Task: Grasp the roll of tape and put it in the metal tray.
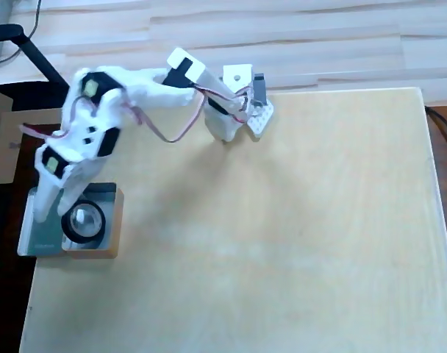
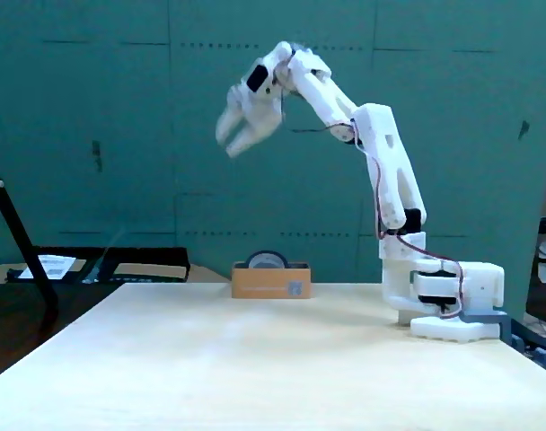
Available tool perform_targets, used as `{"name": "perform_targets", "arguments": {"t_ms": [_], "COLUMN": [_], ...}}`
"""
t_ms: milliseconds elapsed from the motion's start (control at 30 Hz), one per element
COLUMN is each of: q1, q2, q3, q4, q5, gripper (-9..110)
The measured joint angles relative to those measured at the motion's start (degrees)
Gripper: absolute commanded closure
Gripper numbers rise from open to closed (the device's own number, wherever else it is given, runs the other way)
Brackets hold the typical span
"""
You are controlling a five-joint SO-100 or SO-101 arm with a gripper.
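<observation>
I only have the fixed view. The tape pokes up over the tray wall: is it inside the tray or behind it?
Observer: Inside. The overhead view shows the roll of tape within the metal tray.
Operator: Gripper above it?
Observer: Yes. In the overhead view the gripper is over the tray, near the table's left edge.
Operator: Mine's blurred. Open?
Observer: Fingers look apart, nothing between them.

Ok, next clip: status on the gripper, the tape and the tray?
Gripper raised high above the table, holding nothing, motion-blurred. Roll of tape sits in the metal tray, partly under the arm in the overhead view. Nothing in the way.
</observation>
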Motion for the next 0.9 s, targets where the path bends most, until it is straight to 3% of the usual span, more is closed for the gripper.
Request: {"name": "perform_targets", "arguments": {"t_ms": [233, 467, 600, 900], "q1": [-11.43, -22.68, -28.48, -29.53], "q2": [11.6, 28.3, 39.81, 74.27], "q3": [-4.04, 6.33, 21.45, 71.28], "q4": [0.0, 0.0, 0.18, 0.18], "q5": [0.0, -1.05, -2.9, -2.9], "gripper": [102, 102, 102, 102]}}
